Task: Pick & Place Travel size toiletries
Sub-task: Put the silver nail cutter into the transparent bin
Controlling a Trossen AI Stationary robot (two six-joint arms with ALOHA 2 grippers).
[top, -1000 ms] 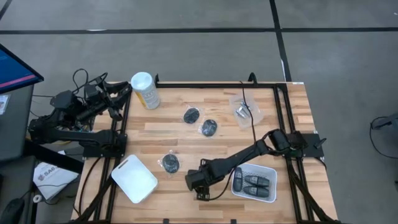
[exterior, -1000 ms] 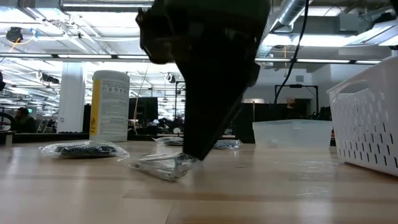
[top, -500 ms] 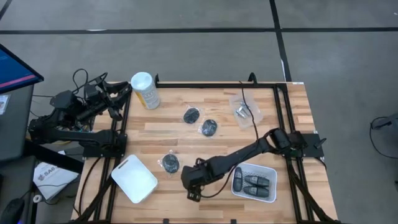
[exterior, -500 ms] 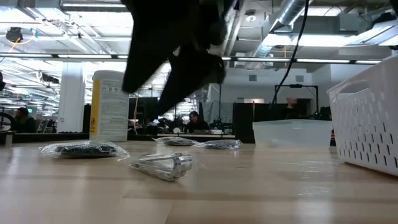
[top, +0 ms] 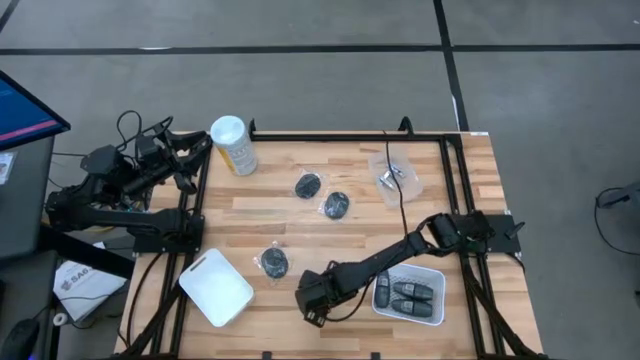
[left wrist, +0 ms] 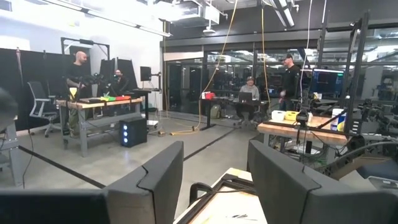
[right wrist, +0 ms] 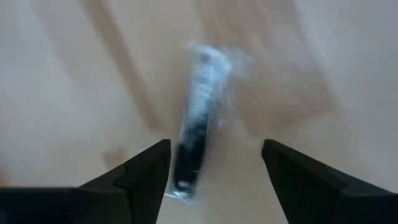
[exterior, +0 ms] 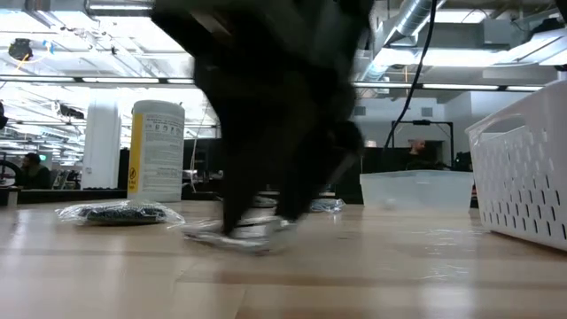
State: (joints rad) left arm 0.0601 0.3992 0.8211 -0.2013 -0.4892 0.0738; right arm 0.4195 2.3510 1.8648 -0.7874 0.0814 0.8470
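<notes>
A small silver and dark toiletry in a clear wrapper (right wrist: 198, 124) lies on the wood near the table's near edge (exterior: 244, 237). My right gripper (right wrist: 216, 149) is open above it, pointing down, with one finger on either side; I cannot tell whether they touch it. The high view shows this gripper (top: 312, 303) just left of the white basket (top: 432, 272). Three bagged dark discs (top: 307, 185) (top: 337, 205) (top: 274, 263) lie flat on the table, and silver pieces lie in the clear tub. My left gripper (left wrist: 214, 162) is open, parked off the table's left side (top: 190, 152).
The white basket holds dark capsule-shaped items (top: 408, 293). A white tray (top: 215, 287) lies at the near left. The pale-yellow canister (top: 232, 145) stands at the far left corner. A clear tub (exterior: 416, 188) sits farther back. People are in the room behind.
My right gripper rose off the wrapped toiletry and swung a little toward the table's left, then came down over it again, slightly nearer the near edge. The toiletry stayed where it was on the wood.
</notes>
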